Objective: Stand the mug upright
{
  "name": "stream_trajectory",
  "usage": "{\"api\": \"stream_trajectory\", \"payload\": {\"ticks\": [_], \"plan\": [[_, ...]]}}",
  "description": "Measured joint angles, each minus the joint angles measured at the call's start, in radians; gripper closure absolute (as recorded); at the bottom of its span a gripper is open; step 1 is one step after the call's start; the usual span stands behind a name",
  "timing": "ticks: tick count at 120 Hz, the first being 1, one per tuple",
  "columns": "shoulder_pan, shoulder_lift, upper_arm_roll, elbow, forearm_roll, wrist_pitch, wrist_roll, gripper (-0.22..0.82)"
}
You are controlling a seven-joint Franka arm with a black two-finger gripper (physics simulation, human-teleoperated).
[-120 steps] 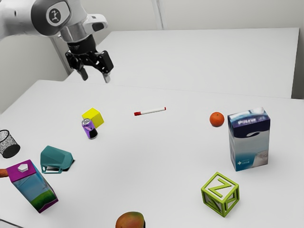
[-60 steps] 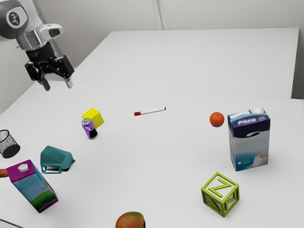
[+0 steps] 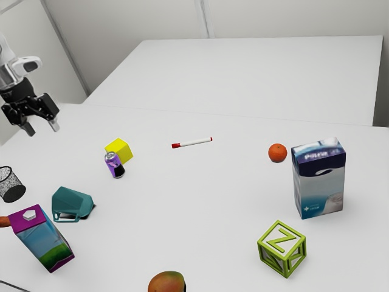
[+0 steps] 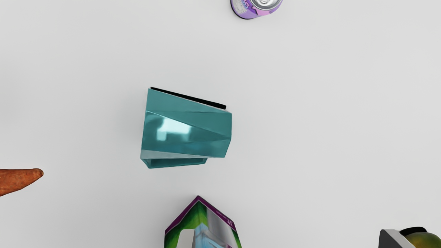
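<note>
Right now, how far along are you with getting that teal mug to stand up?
Nothing looks done: the mug lies on its side on the table. Nothing is in hand: my fingers are spread apart, away from the mug. All the work is left: reach it, grip it, turn it upright and let go once it stands.

A smooth, glossy surface, lit by bright reflections, is seen on the faceted teal mug (image 4: 186, 134) at the exterior view's left. Shiny metal is shown on the purple can's (image 4: 243, 11) lid. Dark mesh is seen in the cup (image 3: 11, 187) at the far left. The white counter (image 3: 182, 213) is finished smooth and matt.
</note>
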Motion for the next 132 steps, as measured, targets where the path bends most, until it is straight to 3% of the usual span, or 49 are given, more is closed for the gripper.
{"api": "stream_trajectory", "payload": {"ticks": [74,132], "plan": [[0.061,0.043,0.124,-0.245,-0.121,0.269,0.329,0.03],[0.092,0.138,0.153,-0.292,-0.237,0.322,0.48,0.03]]}}
